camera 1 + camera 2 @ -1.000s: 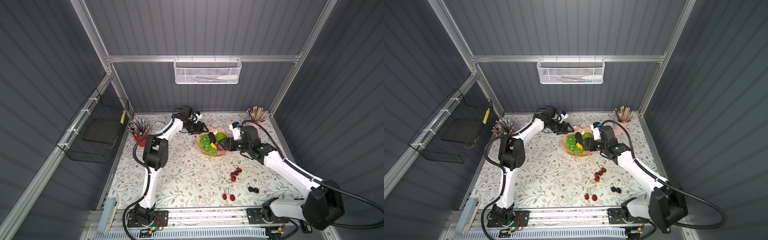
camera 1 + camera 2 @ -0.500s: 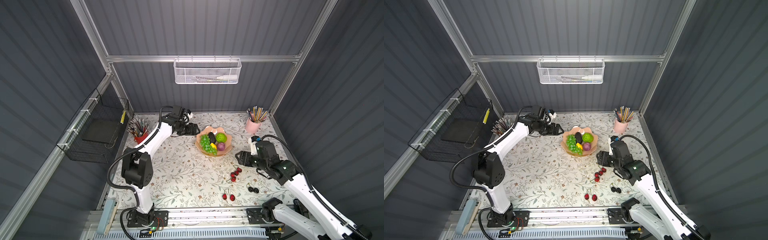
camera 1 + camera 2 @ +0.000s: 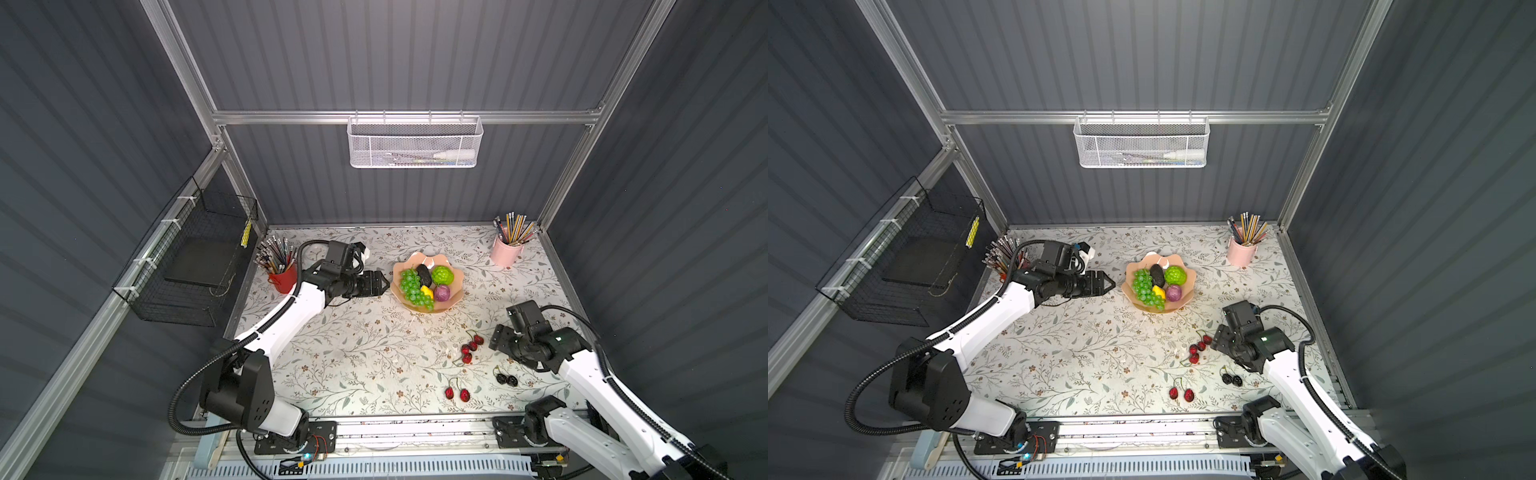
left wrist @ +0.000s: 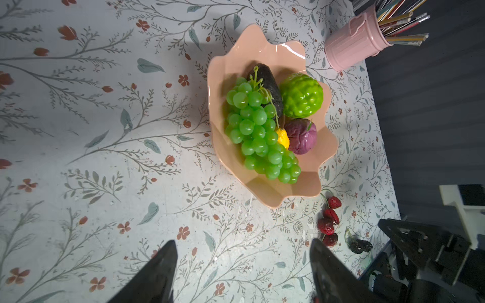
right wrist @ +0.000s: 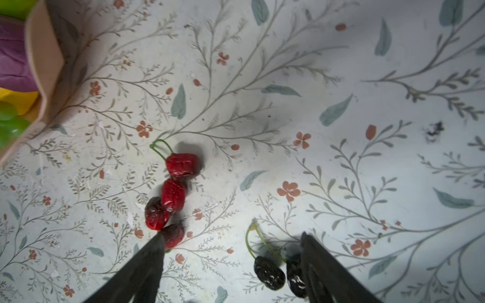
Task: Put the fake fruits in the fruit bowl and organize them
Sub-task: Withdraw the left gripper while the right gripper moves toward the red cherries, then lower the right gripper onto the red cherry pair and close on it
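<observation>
Across the floral counter, the salmon fruit bowl sits toward the back, already carrying the grape bunch, green bumpy ball, avocado, purple fruit and lemon. Just beside its rim the left jaws hang released and empty, probably to steady it. Also spread and empty, the right jaws hover between the red cherries and dark cherries, apparently lining up a pick. Another red pair lies nearer the front.
</observation>
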Tool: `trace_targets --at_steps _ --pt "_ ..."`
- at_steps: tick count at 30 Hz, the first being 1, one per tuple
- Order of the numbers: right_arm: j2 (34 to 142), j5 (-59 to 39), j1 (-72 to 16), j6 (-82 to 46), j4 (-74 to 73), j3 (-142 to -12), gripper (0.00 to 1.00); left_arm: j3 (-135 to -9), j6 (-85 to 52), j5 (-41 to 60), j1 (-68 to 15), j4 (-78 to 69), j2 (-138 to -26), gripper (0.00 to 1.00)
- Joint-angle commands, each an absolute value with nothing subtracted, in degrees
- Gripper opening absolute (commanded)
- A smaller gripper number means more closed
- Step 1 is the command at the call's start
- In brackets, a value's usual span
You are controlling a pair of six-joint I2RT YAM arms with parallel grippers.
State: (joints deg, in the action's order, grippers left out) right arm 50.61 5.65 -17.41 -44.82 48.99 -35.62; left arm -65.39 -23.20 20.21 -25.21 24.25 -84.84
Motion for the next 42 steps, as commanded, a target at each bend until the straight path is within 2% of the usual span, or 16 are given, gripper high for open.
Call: trace_targets --at_steps 1,9,18,34,42 --pt "51.3 4.1 -16.0 -48.0 53.0 -35.2 0.83 -63.3 -24.7 23.5 -26.5 20.6 -83.2 0.79" --pt "57.8 0.1 -14.0 -50.3 52.9 -33.2 0.85 -61.5 -22.7 24.0 -26.5 20.0 -80.4 0.8" --pt "58.1 -1.9 -9.9 -49.9 52.3 -29.2 0.86 -60.0 -22.7 25.1 -26.5 19.0 -78.2 0.8" --pt "68.4 -13.1 -8.8 -46.1 41.7 -30.3 0.67 -60.5 -22.2 24.1 -26.5 20.7 -79.0 0.8" --pt "70.3 -14.8 -8.1 -46.5 35.3 -28.0 0.43 -61.3 -22.2 23.4 -26.5 21.9 -79.5 0.8"
